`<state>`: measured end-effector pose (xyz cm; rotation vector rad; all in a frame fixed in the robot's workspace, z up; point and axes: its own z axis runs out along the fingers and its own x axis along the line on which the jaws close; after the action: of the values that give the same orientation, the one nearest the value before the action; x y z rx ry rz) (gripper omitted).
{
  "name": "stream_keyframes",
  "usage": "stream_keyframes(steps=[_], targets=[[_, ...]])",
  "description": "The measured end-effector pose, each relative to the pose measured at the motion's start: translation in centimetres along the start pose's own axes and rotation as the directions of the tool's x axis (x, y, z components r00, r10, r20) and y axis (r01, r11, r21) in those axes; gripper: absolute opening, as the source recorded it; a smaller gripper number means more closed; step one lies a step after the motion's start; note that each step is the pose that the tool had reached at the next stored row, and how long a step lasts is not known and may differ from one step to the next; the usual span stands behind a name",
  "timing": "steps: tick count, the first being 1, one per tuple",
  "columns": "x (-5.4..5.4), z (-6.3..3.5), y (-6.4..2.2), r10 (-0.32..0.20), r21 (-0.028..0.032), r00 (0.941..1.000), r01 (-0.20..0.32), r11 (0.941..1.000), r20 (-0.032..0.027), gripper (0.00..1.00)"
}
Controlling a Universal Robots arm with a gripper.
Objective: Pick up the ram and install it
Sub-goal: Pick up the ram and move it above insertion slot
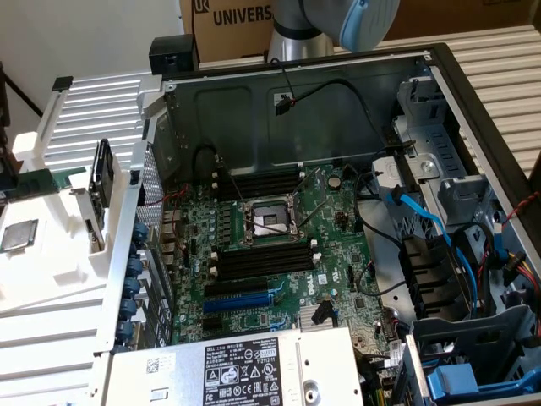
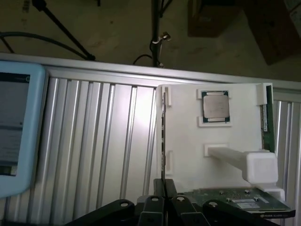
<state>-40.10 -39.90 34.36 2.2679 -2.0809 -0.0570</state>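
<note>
**A:** Where's the ram [image 1: 38,179]?

**B:** In the tool's grip, above the white holder [image 2: 183,141] on the table [image 2: 94,141]. The tips are closed on it.

**A:** How will it handle?

**B:** Probably light, thin, stiff and fragile. Pinch the long edges mid-length, clear of the chips.

**A:** What's around it?

**B:** The silver processor [image 1: 19,235] is on the holder below and an upright card [image 1: 101,182] stands further right. Then comes the case wall [image 1: 127,279], before the black slots [image 1: 262,258].
</note>
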Motion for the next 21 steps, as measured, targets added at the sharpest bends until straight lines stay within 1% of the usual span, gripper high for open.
stream_keyframes(steps=[7,17,21], targets=[[0.2,-1.56,-1.62,0.000,-0.0003,1.0000,0.000,1.0000,-0.0034,0.13],[0.4,-3.80,-4.03,0.001,-0.0005,1.0000,-0.001,1.0000,-0.0065,0.13],[0.5,-4.49,-4.78,0.001,-0.0007,1.0000,-0.001,1.0000,-0.0084,0.13]])
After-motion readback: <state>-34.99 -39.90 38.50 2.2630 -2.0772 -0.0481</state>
